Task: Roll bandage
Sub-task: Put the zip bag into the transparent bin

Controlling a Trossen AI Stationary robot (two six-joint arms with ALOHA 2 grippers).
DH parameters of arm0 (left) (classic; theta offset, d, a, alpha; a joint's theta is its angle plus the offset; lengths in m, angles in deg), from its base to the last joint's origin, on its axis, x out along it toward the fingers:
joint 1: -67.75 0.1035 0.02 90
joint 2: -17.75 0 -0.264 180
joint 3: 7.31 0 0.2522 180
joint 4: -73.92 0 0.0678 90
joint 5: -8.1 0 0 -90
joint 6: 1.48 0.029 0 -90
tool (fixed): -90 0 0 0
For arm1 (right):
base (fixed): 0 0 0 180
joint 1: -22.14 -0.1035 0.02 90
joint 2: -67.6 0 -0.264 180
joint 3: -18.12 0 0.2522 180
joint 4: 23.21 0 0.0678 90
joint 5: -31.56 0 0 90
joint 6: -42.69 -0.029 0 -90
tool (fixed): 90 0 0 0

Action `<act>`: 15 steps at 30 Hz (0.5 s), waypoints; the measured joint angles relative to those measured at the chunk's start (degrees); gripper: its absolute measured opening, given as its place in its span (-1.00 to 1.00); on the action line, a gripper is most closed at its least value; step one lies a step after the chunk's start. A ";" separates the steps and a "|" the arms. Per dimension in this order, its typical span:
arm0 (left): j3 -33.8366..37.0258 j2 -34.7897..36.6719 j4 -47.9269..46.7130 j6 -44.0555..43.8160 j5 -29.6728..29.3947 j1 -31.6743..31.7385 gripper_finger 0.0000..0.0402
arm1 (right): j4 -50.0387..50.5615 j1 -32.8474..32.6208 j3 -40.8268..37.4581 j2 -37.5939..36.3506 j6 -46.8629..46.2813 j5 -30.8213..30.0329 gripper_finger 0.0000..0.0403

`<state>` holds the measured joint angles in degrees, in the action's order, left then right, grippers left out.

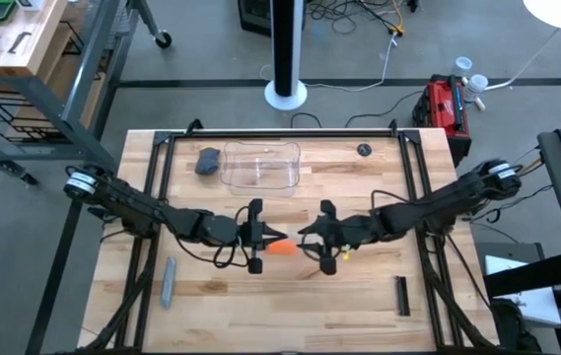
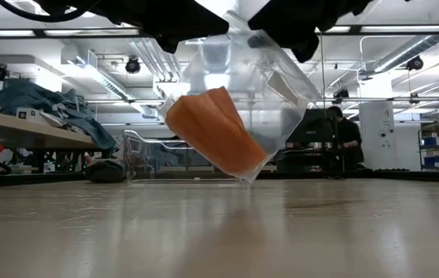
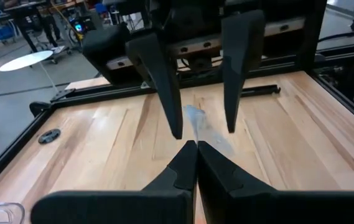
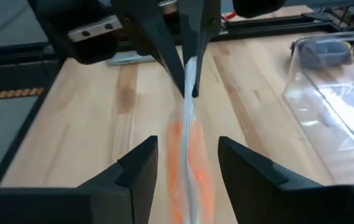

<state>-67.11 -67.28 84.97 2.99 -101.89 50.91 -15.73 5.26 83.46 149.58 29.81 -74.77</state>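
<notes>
Over the middle of the light wooden bench (image 1: pixel 290 296), the two dark arms meet nose to nose, and between them hangs the bright orange strip of stretchy bandage (image 2: pixel 217 133), sealed inside a clear plastic wrapper (image 2: pixel 269 73). The low view shows wrapper and bandage lifted off the bench top, tilted, with the wrapper's lower corner close above the wood; whether it touches cannot be told.

From the bench's left edge, the left gripper (image 3: pixel 195 149) reaches toward the centre, its two dark fingers pressed together on the thin clear edge of the wrapper. In the right wrist view those same fingers pinch the wrapper's upper end, with the orange strip trailing below it.

From the right edge, the right gripper (image 4: pixel 188 163) faces it, its fingers (image 4: pixel 140 163) spread apart on either side of the wrapper. No contact with it is visible, so it holds nothing.

Toward the bench's far edge, left of the middle, stands a clear, empty plastic tub (image 1: pixel 260 166). Just beside the tub, toward the far left corner, lies a dark grey crumpled lump (image 1: pixel 207 161). Near the bench's left front corner lies a grey flat stick (image 1: pixel 169 283), and near the right front corner a short black bar (image 1: pixel 402 295). A small dark round disc (image 1: pixel 363 150) sits by the far edge, right of the tub.
</notes>
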 joint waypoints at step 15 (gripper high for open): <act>0.93 -0.02 -2.99 -2.47 0.02 0.00 -1.00 | 12.06 0.80 10.00 4.71 3.50 -1.64 -0.95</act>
<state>-66.18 -67.31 81.98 0.52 -101.86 50.91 -3.67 6.06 93.46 154.30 33.30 -76.40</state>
